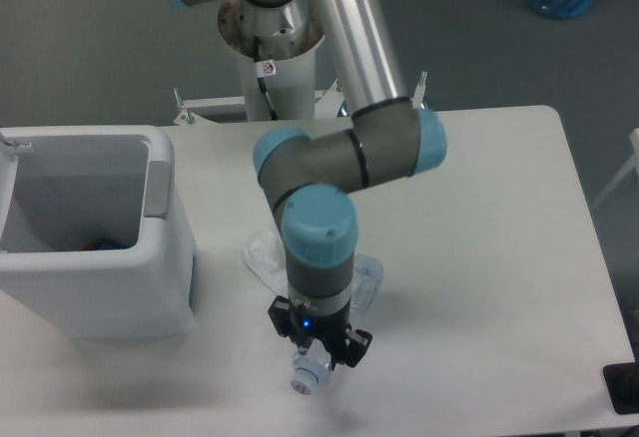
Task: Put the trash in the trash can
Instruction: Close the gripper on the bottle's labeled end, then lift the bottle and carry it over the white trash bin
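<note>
Since your gripper (318, 357) seems clamped just behind the crushed water bottle's (312, 372) neck, it may slip before the trash can (160, 257).

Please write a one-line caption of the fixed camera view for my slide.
UR5e end effector holding a crushed plastic bottle above the table, beside the white trash can.

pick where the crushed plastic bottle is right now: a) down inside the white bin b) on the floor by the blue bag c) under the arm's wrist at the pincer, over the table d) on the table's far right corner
c: the bottle pokes out beneath the wrist, its neck just past the pincer, over the table and well right of the bin.
</note>
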{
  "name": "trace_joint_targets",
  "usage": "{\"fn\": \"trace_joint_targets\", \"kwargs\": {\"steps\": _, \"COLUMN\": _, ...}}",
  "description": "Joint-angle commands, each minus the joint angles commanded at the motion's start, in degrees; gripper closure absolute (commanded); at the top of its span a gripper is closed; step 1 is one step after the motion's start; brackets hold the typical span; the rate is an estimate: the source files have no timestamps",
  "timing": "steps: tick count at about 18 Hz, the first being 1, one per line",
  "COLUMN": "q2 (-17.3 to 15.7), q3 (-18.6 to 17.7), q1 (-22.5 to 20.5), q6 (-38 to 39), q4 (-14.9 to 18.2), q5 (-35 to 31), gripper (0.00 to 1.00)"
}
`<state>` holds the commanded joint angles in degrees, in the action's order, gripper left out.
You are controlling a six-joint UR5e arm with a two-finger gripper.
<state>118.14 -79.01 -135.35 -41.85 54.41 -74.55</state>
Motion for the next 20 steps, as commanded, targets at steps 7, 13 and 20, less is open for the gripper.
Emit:
{"fn": "trace_joint_targets", "kwargs": {"steps": 7, "q2": -6.5, "q3": 0.5, "q1": -0.2, "q6": 7.1, "q4": -0.1, "q5": 8.9, "gripper": 0.55}}
{"fn": "trace_joint_targets", "kwargs": {"steps": 13, "q2": -9.4, "q3": 3.7, "q1": -1.2, "q6": 12.6, "q4": -0.1, "q5": 23.5, "gripper": 0.55}}
{"fn": "trace_joint_targets", "kwargs": {"steps": 20, "q2": -11.6, "q3": 9.1, "q1": -1.2, "q6": 18.1, "q4": -0.8, "q5": 32.5, "gripper": 0.55}}
